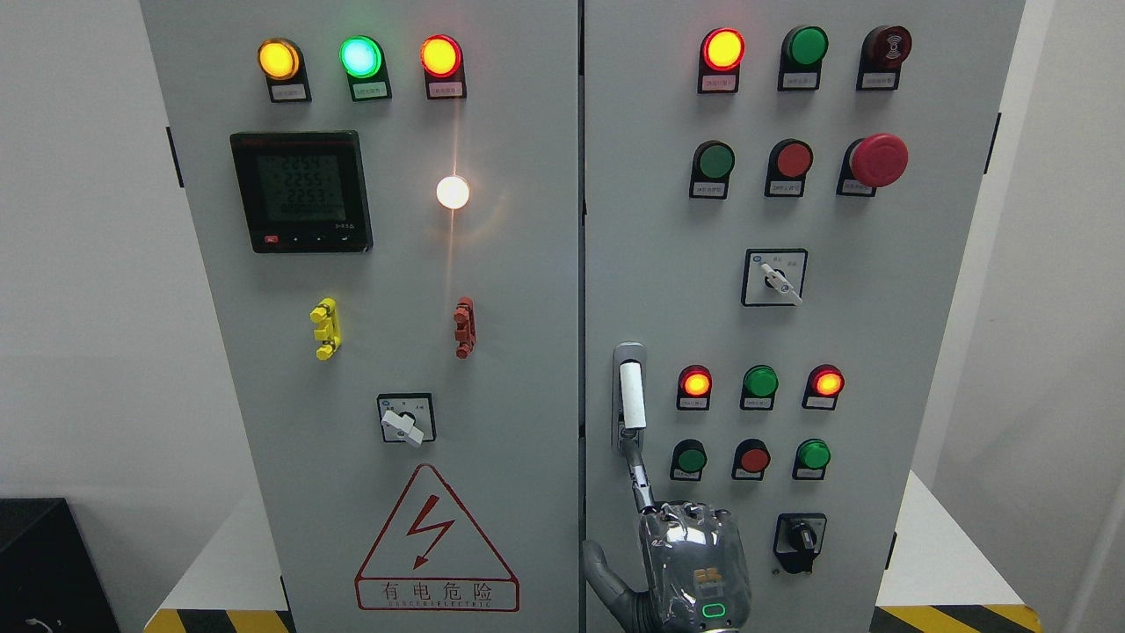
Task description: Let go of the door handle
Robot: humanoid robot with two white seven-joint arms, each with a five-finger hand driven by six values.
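Observation:
The white door handle (631, 394) stands upright in its grey recess at the left edge of the cabinet's right door (879, 352). My right hand (687, 563), metallic and seen from the back, comes up from the bottom edge just below the handle. One finger (640, 479) stretches up, and its tip meets the handle's lower end. The thumb (606, 576) sticks out to the left, near the seam between the doors. No finger wraps around the handle, and the hand holds nothing. The left arm is out of view.
Both grey doors look closed. The right door carries lit lamps, push buttons, a red emergency button (877, 160) and rotary switches (798, 538) near my hand. On the left door (264, 440) are a meter (301, 192), lamps and a warning triangle (436, 545).

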